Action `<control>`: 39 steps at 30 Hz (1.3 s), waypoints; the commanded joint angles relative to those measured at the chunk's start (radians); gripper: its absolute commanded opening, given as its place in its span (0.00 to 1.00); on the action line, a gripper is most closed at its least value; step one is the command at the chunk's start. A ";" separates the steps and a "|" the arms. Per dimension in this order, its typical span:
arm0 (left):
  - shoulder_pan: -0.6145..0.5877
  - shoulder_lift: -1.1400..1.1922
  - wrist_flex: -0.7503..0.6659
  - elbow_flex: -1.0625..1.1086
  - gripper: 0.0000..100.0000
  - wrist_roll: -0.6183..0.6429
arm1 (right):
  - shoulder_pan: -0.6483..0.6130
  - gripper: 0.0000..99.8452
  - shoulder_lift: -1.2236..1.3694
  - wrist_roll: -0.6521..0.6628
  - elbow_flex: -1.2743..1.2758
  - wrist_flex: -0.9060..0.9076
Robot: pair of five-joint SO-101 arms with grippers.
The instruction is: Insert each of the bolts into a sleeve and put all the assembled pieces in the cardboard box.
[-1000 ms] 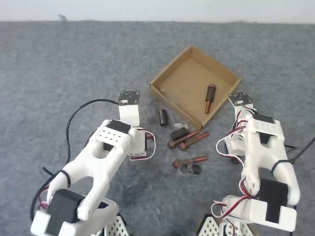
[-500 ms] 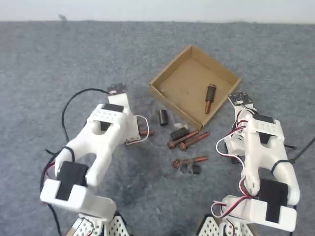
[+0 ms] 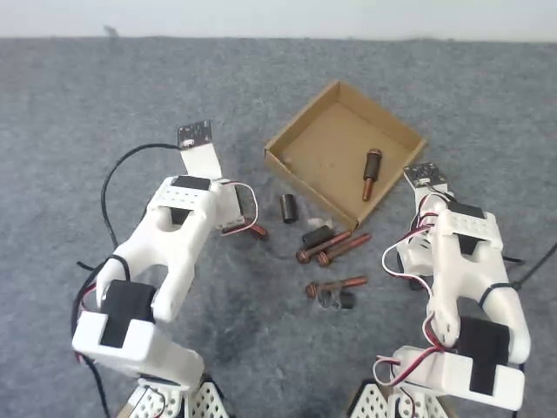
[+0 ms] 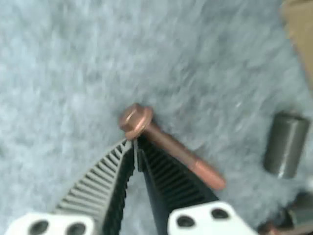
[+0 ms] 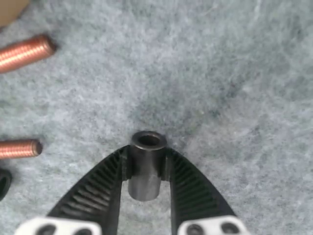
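Note:
My left gripper (image 4: 136, 143) is shut, its tips just below the head of a copper bolt (image 4: 166, 147) that lies on the grey carpet beside one finger. A black sleeve (image 4: 286, 144) stands nearby and appears again as the same sleeve (image 3: 288, 208) in the high view. My right gripper (image 5: 146, 152) is shut on another black sleeve (image 5: 146, 169), held lying flat with its bore facing the camera. Two bolts (image 3: 331, 246) lie side by side mid-table, and a third bolt (image 3: 337, 284) sits nearer the arms. The cardboard box (image 3: 300, 170) holds one assembled piece (image 3: 371, 172).
Dark sleeves lie by the bolts, one sleeve (image 3: 315, 237) at the pair and another (image 3: 339, 300) under the third bolt. Threaded bolt ends (image 5: 24, 53) lie near my right gripper. Open carpet stretches to the left and far side.
The left arm has swung toward the far side, its wrist turning. The right arm has kept still with its sleeve.

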 commanded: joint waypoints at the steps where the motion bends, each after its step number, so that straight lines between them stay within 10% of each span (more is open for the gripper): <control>1: 0.020 -0.011 -0.094 -0.065 0.01 0.009 | 0.007 0.01 -0.010 -0.006 -0.003 -0.013; 21: 0.055 -0.146 -0.048 0.005 0.18 0.180 | 0.007 0.01 -0.010 -0.005 -0.003 -0.015; 39: 0.008 0.121 0.003 -0.179 0.14 0.193 | 0.007 0.01 -0.010 -0.005 -0.003 -0.015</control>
